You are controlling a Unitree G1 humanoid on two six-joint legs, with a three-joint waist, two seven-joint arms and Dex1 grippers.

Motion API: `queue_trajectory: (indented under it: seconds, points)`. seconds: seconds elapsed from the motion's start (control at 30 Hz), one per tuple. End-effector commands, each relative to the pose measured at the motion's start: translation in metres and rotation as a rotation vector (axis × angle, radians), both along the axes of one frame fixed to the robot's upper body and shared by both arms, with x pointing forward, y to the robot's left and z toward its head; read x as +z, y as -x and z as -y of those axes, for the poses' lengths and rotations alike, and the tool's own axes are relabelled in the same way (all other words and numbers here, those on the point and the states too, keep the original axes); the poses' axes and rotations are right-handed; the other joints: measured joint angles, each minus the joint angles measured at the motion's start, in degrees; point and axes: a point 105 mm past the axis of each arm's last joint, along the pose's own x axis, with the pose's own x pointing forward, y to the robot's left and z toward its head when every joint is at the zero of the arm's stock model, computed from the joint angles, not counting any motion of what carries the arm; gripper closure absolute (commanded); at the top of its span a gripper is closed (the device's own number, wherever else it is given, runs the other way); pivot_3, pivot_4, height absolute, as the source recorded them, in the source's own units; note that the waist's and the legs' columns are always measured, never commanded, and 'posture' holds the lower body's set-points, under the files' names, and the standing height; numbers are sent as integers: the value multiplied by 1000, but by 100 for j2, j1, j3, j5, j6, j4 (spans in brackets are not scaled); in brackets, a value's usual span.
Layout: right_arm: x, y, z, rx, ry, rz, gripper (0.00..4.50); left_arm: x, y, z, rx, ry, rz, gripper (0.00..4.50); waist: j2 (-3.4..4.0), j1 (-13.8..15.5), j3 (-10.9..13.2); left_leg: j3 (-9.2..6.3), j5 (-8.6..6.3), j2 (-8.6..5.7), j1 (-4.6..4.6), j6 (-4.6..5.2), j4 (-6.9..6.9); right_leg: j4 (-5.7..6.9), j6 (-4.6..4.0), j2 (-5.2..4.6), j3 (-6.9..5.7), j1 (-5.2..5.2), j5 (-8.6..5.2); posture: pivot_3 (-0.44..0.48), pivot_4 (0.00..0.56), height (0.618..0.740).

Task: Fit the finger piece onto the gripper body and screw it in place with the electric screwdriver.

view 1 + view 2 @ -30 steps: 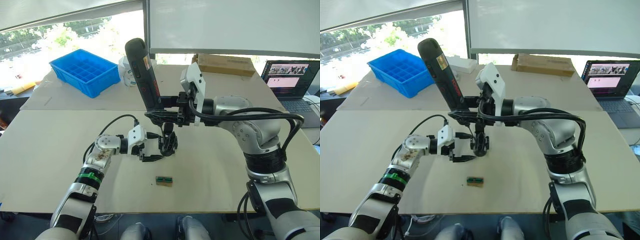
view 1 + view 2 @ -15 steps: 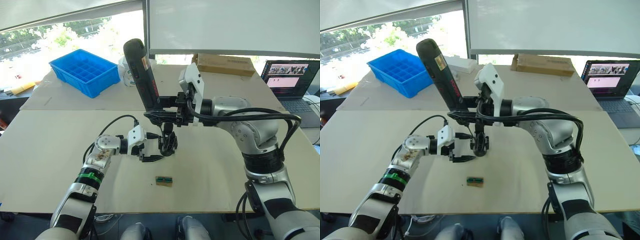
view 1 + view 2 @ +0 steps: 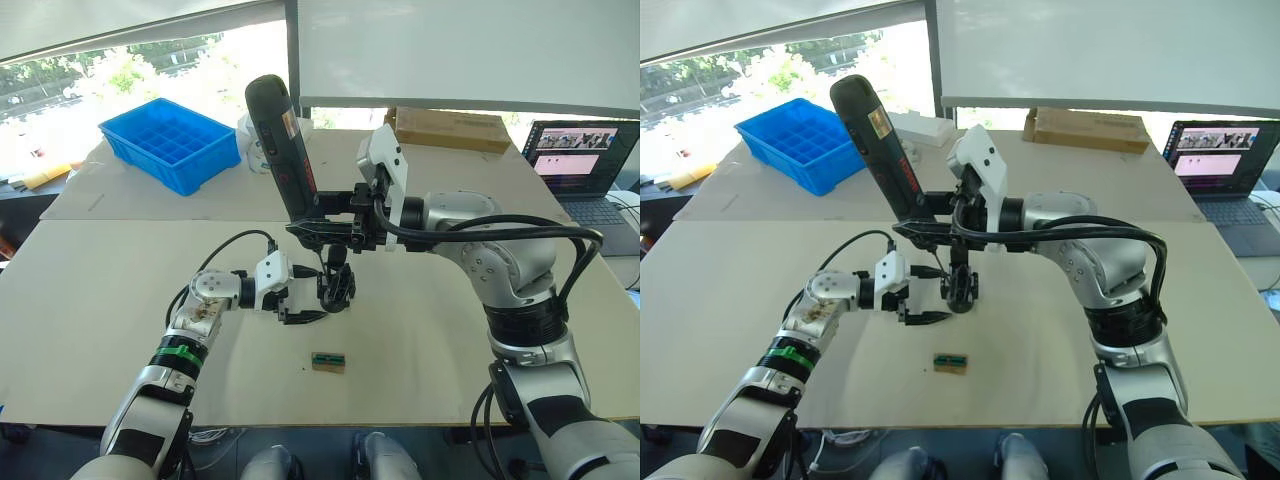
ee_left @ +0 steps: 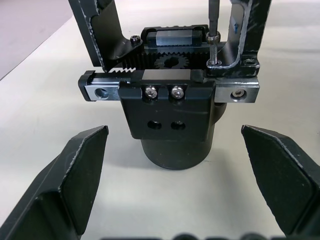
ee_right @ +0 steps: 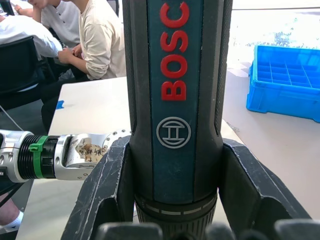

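The gripper body stands upright on the table, a black block on a squat round base. My left gripper is open, one finger on each side of the base without touching it. Two black blades rise from the body's toothed rail; the finger piece is the one beside the bit. My right gripper is shut on the electric screwdriver, held tilted above the body. Its thin metal bit comes down onto a screw at the finger piece's foot. The screwdriver's barrel sits between my right fingers.
A small brown-and-green block lies on the table in front of the body. At the back are a blue compartment bin, a cardboard box and an open laptop. Seated people appear in the right wrist view.
The screwdriver's top end has leaned slightly further to the left. The left gripper and the gripper body have stayed where they were.
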Motion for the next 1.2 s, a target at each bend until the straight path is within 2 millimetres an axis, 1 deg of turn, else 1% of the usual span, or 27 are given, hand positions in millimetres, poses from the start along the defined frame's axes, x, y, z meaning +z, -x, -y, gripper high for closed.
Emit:
queue_trajectory:
  seconds: [0.03,0.17,0.6,0.9,1.07,1.2]
  points:
    - [27,13,0,35,-55,92,2576,13,-3,2,-9,9,52,0,0,0,0,0,0,0,0,0,0,0,0,0,0,0,0,0,150,738]
    - [21,11,2,27,-44,90,2576,13,-3,2,-9,11,50,0,0,-1,0,0,0,0,0,0,0,1,0,0,0,0,0,0,150,738]
    - [16,7,3,15,-43,81,2576,14,-4,1,-6,11,52,0,0,-1,0,0,0,0,0,0,0,0,0,0,0,0,0,0,150,738]
    - [6,3,6,2,-35,89,2576,11,-4,6,-6,14,34,0,0,2,0,0,0,0,0,0,0,0,0,0,0,0,0,0,150,738]
    - [3,4,9,6,-31,132,2576,9,-9,13,6,34,-2,0,0,10,0,0,0,-1,1,0,0,0,1,0,0,1,0,0,150,738]
    - [1,5,13,-1,-46,134,2576,5,-11,23,4,27,-9,0,-1,12,-1,0,0,-1,1,0,0,0,1,0,0,3,0,0,150,738]
